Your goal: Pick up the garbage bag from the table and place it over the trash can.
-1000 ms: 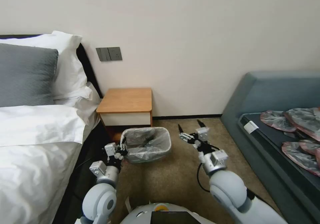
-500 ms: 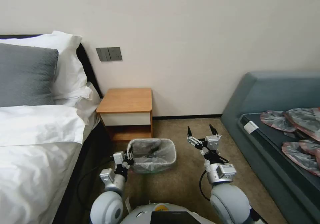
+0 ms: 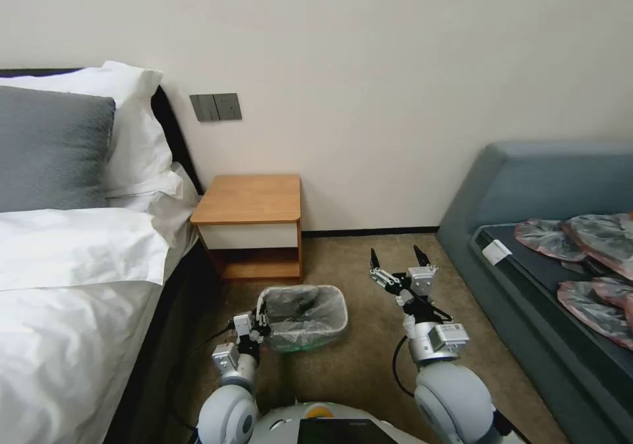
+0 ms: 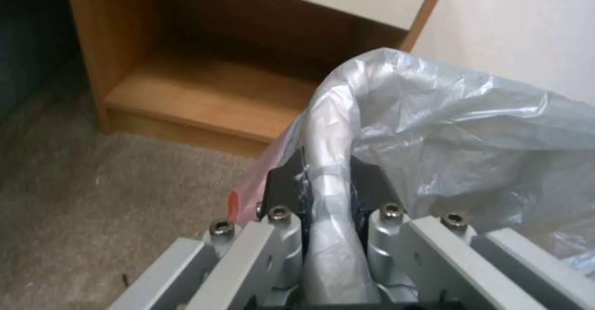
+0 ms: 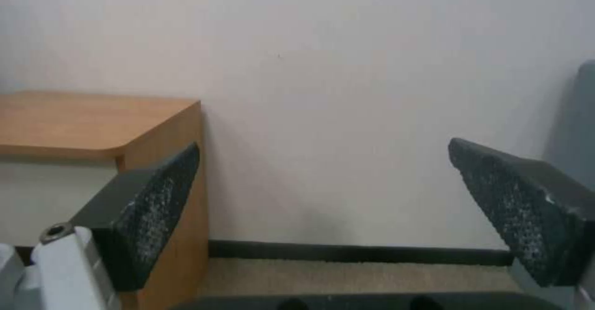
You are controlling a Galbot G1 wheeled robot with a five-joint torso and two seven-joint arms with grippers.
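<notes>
Nearest us, our left gripper [image 3: 262, 320] is clamped tight on the trash can [image 3: 301, 338] rim, with the garbage bag [image 3: 310, 312] pinched in the same grip. Our left wrist view shows what the head view cannot: both dark pads [image 4: 283, 187] squeezing the bag-wrapped rim [image 4: 328, 161], with the bag's pinkish-red edge [image 4: 257, 184] hanging outside. The bag lines the can, which sits on the carpet [image 3: 369, 358] just in front of the table [image 3: 250, 200]. Our right gripper [image 3: 397, 259] hovers over open carpet beside the can, its jaws spread wide and holding nothing; between them, our right wrist view takes in the wall [image 5: 347, 91]. Farther right lies the sofa [image 3: 527, 193]; left, the bed [image 3: 66, 285]. We can read no writing.
</notes>
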